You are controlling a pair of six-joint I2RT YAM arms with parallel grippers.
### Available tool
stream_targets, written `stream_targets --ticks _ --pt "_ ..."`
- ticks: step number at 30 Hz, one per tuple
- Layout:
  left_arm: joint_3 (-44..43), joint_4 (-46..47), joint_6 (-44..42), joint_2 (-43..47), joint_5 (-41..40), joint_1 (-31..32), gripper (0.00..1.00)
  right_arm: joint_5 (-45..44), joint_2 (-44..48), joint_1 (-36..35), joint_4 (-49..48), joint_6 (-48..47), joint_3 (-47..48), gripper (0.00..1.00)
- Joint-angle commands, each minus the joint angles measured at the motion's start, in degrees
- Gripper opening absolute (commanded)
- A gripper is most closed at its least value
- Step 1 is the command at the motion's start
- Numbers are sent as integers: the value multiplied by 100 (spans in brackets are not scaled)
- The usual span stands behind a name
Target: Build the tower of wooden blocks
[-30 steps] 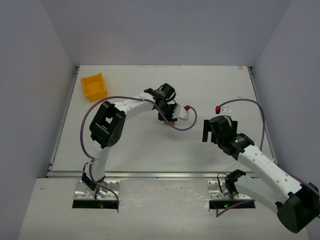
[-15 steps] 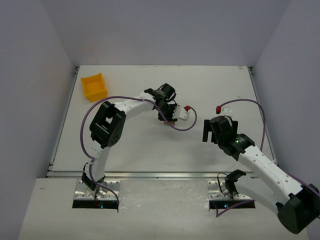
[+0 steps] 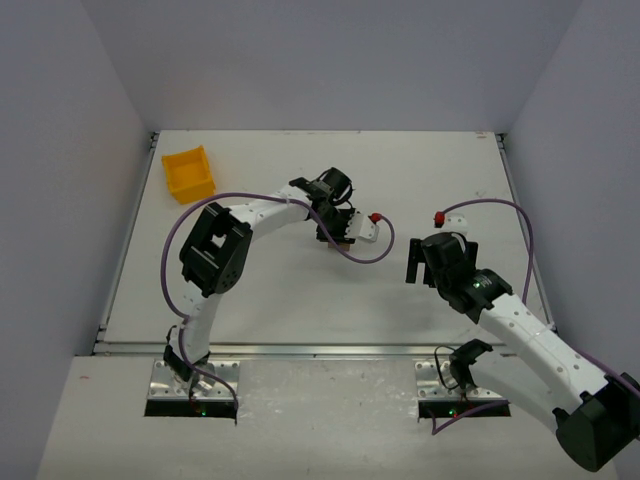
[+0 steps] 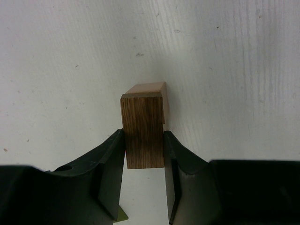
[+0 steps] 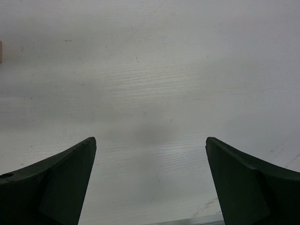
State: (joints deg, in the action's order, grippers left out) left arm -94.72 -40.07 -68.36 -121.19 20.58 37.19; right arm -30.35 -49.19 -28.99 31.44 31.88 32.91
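Observation:
In the left wrist view my left gripper [image 4: 143, 140] is shut on a dark brown wood block [image 4: 142, 122], one finger on each side. Right behind and under it shows the lighter tan top of another block [image 4: 151, 87]; whether the two touch I cannot tell. These blocks make up the wood block tower. From above, the left gripper [image 3: 338, 232] hangs over mid-table and hides most of the blocks. My right gripper [image 3: 414, 262] is to the right of it, apart from the blocks. Its fingers stand wide open over bare table [image 5: 150, 117] with nothing between them.
A yellow plastic bin [image 3: 188, 173] stands at the far left of the white table [image 3: 300, 290]. Purple cables loop from both arms over the surface. A tan sliver [image 5: 1, 51] shows at the left edge of the right wrist view.
The right arm has risen slightly. The left arm and its block have not moved.

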Motion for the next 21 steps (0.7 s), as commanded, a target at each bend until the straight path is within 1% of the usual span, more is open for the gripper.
stream_targets --ticks 1,5,11,13,18,21 --pt "6 70 -115 -53 233 60 21 -198 25 17 -50 119 32 99" --pt "6 50 -110 -45 236 60 22 -206 30 19 -50 119 32 99" --pt "-3 -18 -152 -63 324 60 28 -200 23 17 -45 122 32 99" --pt "-2 -18 -152 -64 332 61 33 -208 33 25 -41 134 32 99" --pt "6 -4 -169 -72 258 62 34 -222 11 25 -19 116 38 99" --pt "27 -9 -204 -68 255 69 37 -226 -33 17 27 121 62 99"
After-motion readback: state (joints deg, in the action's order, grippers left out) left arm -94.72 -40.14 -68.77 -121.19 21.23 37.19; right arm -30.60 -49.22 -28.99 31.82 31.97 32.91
